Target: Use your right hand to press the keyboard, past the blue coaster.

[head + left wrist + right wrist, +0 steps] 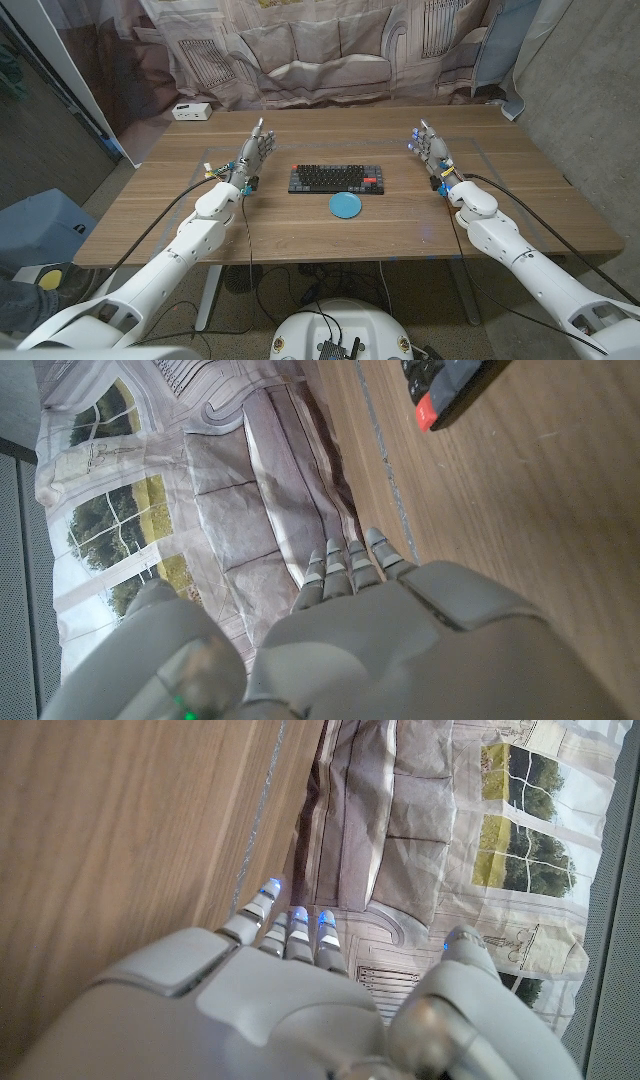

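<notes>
The compact black keyboard with dark grey keys and a red corner key (pixel 338 179) lies flat near the middle of the wooden tabletop (pixel 520 215), and the round blue coaster (pixel 346 205) sits just in front of it, toward the robot, touching its near edge. The white right hand (pixel 431 146) stands well off to the keyboard's right, fingers extended and close together, holding nothing. The white left hand (pixel 253 152) stands just beside the keyboard's left end, likewise empty with fingers straight.

The likely trouble is the long sideways reach: the right hand must cross bare tabletop and come down on the keys, and a low or short approach could catch the coaster and slide it, or strike the keyboard's edge and shove it toward the left hand. Pressing with several straight fingers at once may also push the light board along rather than depress a key.

The right wrist view gives no sight of either object, so alignment cannot be judged there. In the left wrist view the keyboard is cut off to one red-tipped corner. Key legends are too small to read.
</notes>
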Motion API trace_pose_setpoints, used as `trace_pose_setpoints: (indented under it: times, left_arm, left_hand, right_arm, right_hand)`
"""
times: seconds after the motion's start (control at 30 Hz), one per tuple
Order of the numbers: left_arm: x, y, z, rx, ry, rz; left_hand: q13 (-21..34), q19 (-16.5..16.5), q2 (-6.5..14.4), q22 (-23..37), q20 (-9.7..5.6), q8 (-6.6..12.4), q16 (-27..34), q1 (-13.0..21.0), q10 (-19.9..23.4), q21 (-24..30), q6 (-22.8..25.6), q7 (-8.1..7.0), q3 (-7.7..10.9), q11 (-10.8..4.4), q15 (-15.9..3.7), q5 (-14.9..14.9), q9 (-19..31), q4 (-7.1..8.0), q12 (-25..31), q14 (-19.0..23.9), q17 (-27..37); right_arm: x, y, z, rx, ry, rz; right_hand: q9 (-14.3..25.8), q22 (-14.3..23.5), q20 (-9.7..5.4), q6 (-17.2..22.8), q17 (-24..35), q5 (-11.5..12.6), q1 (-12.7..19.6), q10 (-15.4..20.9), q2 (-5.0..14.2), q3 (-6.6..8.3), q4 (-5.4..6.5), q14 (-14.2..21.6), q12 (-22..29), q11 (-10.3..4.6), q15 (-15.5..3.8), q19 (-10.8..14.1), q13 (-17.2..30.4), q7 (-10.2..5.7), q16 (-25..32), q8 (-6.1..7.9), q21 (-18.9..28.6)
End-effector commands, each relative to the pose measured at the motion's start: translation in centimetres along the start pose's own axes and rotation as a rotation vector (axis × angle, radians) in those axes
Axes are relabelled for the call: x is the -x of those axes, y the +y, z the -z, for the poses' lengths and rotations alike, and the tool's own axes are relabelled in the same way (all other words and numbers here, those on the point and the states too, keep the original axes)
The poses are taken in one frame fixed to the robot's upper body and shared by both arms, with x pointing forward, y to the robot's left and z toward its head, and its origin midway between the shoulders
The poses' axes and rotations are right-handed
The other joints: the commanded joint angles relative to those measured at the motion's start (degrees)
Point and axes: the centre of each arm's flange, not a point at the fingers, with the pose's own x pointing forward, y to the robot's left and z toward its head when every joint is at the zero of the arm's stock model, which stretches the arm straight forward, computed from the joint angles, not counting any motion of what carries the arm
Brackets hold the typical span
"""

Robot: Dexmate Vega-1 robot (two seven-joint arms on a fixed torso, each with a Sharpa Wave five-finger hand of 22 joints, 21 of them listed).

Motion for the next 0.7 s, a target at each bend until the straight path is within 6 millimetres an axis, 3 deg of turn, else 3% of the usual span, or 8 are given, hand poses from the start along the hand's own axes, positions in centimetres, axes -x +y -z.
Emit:
trace_pose_setpoints:
  times: [0.03, 0.37, 0.7]
  left_arm:
    - [0.7, -0.7, 0.1, 0.0, 0.01, 0.026]
    - [1.7, -0.9, -1.4, -0.036, -0.006, 0.059]
    - [1.0, -0.5, -2.0, -0.091, -0.035, 0.057]
  left_hand:
    - [0.1, -0.3, 0.1, 0.2, 0.05, 0.61, 0.3, 0.4, 0.8, 0.2, 0.9, -0.01, 0.31, -0.16, 0.53, 0.3, 0.2, -0.03, 0.4, 0.3, 0.1]
    - [-0.5, -0.8, 0.3, 0.3, -0.24, 0.86, 0.7, 0.5, 1.7, -0.8, 1.7, 0.06, 0.27, -0.11, 0.28, 0.4, 0.2, -0.09, 0.9, 1.3, 0.1]
    - [-0.8, 0.0, 0.4, 0.3, -0.38, 0.87, 0.9, 0.5, 2.3, -1.0, 1.9, 0.13, 0.15, -0.07, 0.36, 0.4, 0.2, -0.13, 1.1, 2.0, 0.1]
  right_arm:
    - [1.1, 0.6, -0.7, 0.014, -0.029, -0.026]
    - [2.3, 1.2, -1.9, 0.069, -0.1, -0.043]
    - [2.9, 1.6, -2.2, 0.102, -0.126, -0.085]
  right_hand:
    - [0.1, 0.3, 0.02, 0.6, 0.2, 0.4, 0.6, 0.6, 0.1, 0.45, -0.11, 0.2, 0.4, 0.7, 0.11, 1.1, 0.0, -0.29, 0.3, 0.46, 0.3]
    - [0.0, 0.3, 0.14, 2.0, -0.1, 0.3, 0.6, 2.1, 0.27, 0.38, -0.28, 1.6, 0.7, 0.4, -0.01, 2.1, -0.2, -0.62, 0.6, 1.0, 0.1]
    - [0.0, 0.3, 0.19, 3.0, -0.2, 0.3, 0.7, 3.0, 0.4, 0.38, -0.42, 2.3, 0.9, 0.59, -0.01, 2.7, -0.4, -0.57, 0.7, 1.27, 0.0]
